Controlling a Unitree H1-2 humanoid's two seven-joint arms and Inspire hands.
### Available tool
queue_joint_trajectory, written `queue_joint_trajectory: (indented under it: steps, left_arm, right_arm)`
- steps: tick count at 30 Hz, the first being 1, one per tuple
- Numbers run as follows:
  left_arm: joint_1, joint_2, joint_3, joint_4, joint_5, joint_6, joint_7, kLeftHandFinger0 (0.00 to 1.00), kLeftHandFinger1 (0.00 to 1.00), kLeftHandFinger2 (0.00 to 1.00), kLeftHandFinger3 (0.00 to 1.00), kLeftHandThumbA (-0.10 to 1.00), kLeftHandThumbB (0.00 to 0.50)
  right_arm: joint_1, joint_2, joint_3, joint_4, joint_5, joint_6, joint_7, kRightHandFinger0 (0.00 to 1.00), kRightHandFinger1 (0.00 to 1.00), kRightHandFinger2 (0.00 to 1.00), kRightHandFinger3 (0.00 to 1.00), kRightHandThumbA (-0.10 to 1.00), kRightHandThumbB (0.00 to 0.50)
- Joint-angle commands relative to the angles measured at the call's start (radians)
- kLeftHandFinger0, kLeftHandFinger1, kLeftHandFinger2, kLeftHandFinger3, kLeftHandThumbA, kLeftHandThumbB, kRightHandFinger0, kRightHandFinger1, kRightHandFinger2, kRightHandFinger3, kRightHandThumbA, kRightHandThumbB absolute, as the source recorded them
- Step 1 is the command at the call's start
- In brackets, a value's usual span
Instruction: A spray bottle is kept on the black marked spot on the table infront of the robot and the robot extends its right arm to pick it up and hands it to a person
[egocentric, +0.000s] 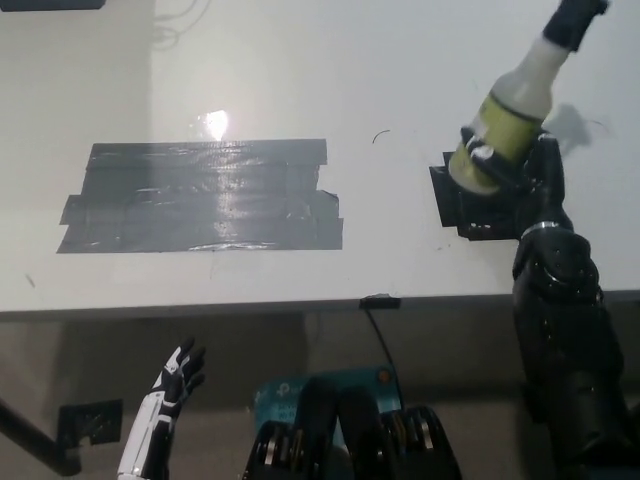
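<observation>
Now spray bottle (512, 125) near table (420, 270) edge.

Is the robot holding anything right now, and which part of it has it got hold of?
Yes: the black right hand grips the spray bottle around its lower body, tilted. The white left hand holds nothing.

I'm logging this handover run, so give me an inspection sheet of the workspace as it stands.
Surface: white table, glare spot near the big patch.
Job's things: translucent spray bottle with black nozzle, tilted up and to the right above the small black marked spot.
Clutter: large grey tape patch; small black clip on the table's front edge.
Hands: black right hand shut on the bottle; white left hand open, resting below the table edge.
Cables: one dark cable hanging from the clip.
Surroundings: grey floor; no person seen.
</observation>
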Motion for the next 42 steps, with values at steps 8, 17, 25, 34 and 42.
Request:
queue_joint_trajectory:
  steps: [8, 17, 25, 34, 42]
  left_arm:
    - [0.019, 0.008, -0.001, -0.018, 0.006, -0.025, -0.008, 1.0, 1.0, 1.0, 1.0, 1.0, 0.345]
    - [0.007, 0.013, -0.006, -0.014, 0.02, -0.017, -0.01, 1.0, 1.0, 1.0, 1.0, 1.0, 0.33]
    - [0.007, 0.016, -0.008, -0.008, 0.035, -0.031, -0.006, 1.0, 1.0, 1.0, 1.0, 1.0, 0.328]
    - [0.007, 0.022, -0.012, -0.023, 0.049, -0.015, -0.005, 1.0, 1.0, 1.0, 1.0, 1.0, 0.364]
    - [0.001, 0.029, -0.018, -0.032, 0.042, 0.002, -0.017, 1.0, 1.0, 1.0, 1.0, 1.0, 0.39]
  right_arm:
    - [0.023, 0.016, 0.049, -0.341, 0.058, -0.007, 0.047, 0.0, 0.28, 0.65, 0.55, -0.04, 0.167]
    - [0.111, 0.007, 0.242, -0.593, 0.109, 0.332, 0.202, 0.0, 0.29, 0.69, 0.67, -0.1, 0.089]
    - [0.098, 0.029, 0.323, -0.602, 0.235, 0.507, 0.262, 0.0, 0.37, 0.79, 0.78, -0.1, 0.138]
    - [0.047, 0.02, 0.398, -0.513, 0.394, 0.507, 0.196, 0.0, 0.3, 0.76, 0.81, -0.1, 0.146]
    - [0.062, 0.015, 0.419, -0.45, 0.436, 0.507, 0.199, 0.0, 0.27, 0.74, 0.8, -0.1, 0.132]
